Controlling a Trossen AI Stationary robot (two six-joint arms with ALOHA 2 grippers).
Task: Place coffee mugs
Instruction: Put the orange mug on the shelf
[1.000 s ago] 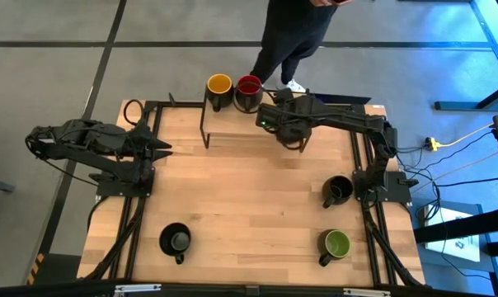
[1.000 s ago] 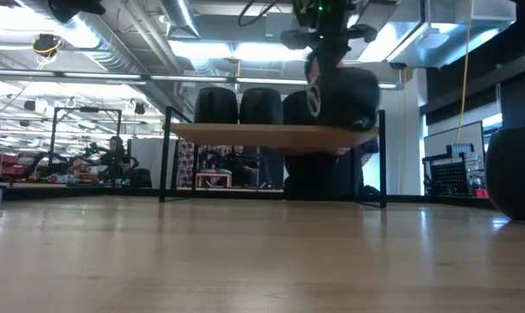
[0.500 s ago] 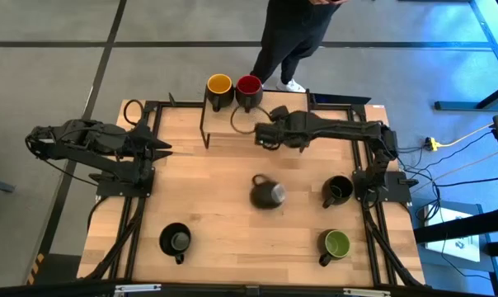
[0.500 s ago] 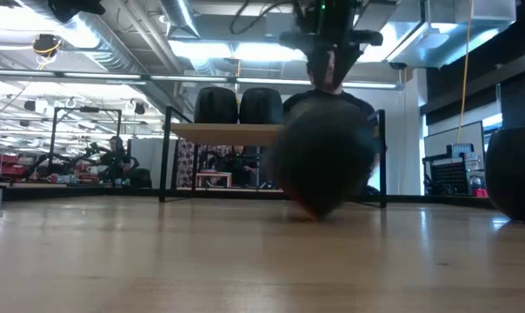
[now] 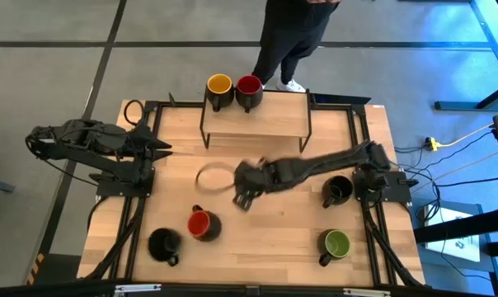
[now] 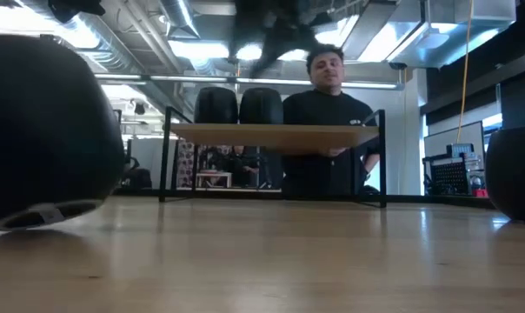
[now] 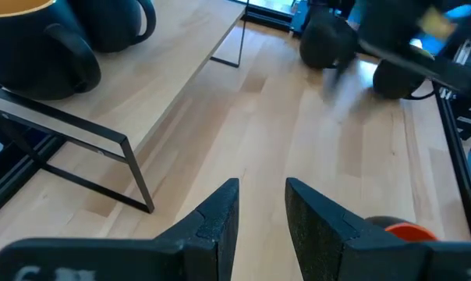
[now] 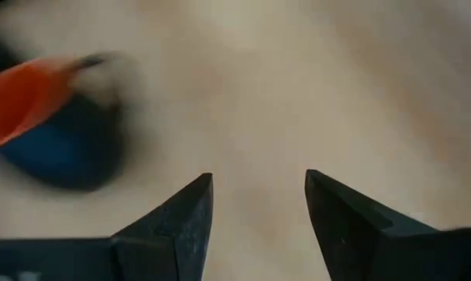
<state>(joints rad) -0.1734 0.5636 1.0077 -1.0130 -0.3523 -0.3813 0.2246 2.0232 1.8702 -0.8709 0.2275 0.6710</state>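
Two coffee mugs, yellow inside [image 5: 219,85] and red inside [image 5: 248,85], stand on the far edge of the wooden shelf [image 5: 265,124]. An orange-red mug [image 5: 201,223] sits on the table at the near left with its opening showing from above. It is beside a black mug [image 5: 164,243]. My right gripper [image 5: 241,194] hangs open over the table's middle, apart from the orange-red mug [image 8: 40,117]. My left gripper [image 7: 263,211] waits open at the table's left side.
A black mug [image 5: 337,190] and a green mug [image 5: 335,243] stand by the right arm's base. A dark mug [image 6: 45,148] looms close at the low view's left. A person [image 6: 328,113] stands behind the shelf. Bare wood lies between shelf and near mugs.
My right gripper has let go of the orange-red mug above the shelf's right part. The mug fell to the table's middle, then travelled to the near left beside the black mug, which shifted slightly. My right gripper swung from the shelf toward the near-left, over the table's middle.
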